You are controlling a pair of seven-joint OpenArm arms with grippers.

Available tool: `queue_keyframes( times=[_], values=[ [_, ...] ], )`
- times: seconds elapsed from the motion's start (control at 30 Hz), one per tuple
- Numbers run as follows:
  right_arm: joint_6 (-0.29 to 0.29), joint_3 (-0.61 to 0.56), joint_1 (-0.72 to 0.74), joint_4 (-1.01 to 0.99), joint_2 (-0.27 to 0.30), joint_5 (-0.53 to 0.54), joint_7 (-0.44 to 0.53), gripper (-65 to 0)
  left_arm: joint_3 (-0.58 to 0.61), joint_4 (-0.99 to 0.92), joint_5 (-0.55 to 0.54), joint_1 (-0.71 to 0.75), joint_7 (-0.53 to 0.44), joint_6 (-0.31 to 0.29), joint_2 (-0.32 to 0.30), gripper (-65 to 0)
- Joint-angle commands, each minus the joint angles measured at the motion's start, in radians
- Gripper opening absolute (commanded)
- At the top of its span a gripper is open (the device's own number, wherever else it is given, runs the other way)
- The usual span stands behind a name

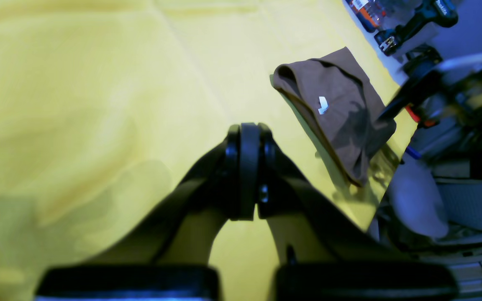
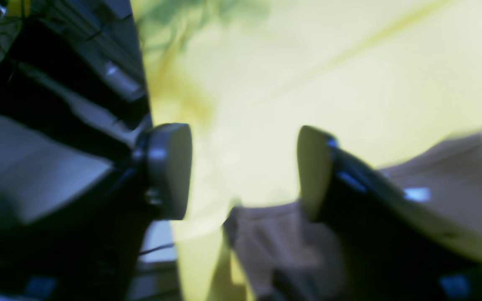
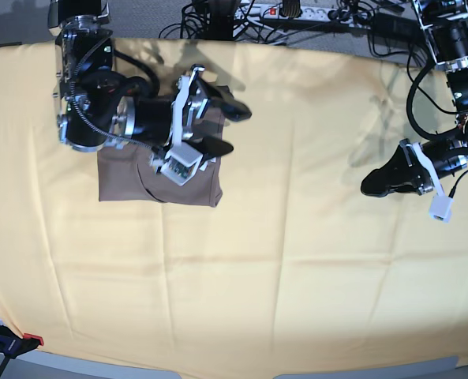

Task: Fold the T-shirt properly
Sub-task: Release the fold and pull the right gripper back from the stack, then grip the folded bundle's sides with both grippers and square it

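Yellow cloth point(image 3: 297, 260) covers the whole table, creased in a faint grid, seen from above in the base view. Near the front edge a small red-and-black clamp point(image 3: 13, 343) grips the cloth at the lower left corner. Farther up on the left lies the T-shirt point(image 3: 123, 178), taupe-brown and folded into a compact rectangle. The right gripper point(image 3: 230, 130) hangs directly over the shirt's upper right part, its two dark fingers spread wide apart with nothing between them; its wrist view shows both pads point(image 2: 174, 167) open above the yellow cloth, with blurred brown fabric just below. Well apart, on the opposite side of the table, the left gripper point(image 3: 372, 183) hovers over bare cloth with its fingers pressed together and nothing held. From its wrist camera the folded shirt point(image 1: 341, 108) appears in the distance near the table edge, a small white tag point(image 1: 322, 104) showing on top. Beyond the far edge sit tangled black cables and a power strip point(image 3: 297, 12).
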Motion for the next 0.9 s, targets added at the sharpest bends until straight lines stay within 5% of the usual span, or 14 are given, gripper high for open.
queue_keyframes(
  times=[0.0,0.1,0.33,0.6,0.87],
  values=[
    [0.002,0.027,0.02,0.031,0.003,0.017,0.02,-34.9,-0.006,0.016,-0.031,-0.017,-0.012,-0.006,-0.02,-65.0],
    [0.002,0.101,0.053,0.041,0.003,-0.056,0.024,-64.5,-0.005,0.016,-0.055,-0.017,0.028,-0.006,-0.02,-65.0],
    [0.002,0.179,0.072,0.008,0.061,-0.279,0.225,-65.0,0.112,0.061,-0.055,-0.017,0.042,-0.006,-0.019,-65.0],
    [0.002,0.179,0.148,-0.113,0.135,-0.33,0.235,-65.0,0.48,0.332,-0.042,-0.017,0.034,-0.006,-0.019,-65.0],
    [0.002,0.179,0.272,-0.381,0.145,-0.352,0.243,-65.0,0.803,0.462,0.349,-0.01,-0.17,-0.006,0.062,-65.0]
  ],
)
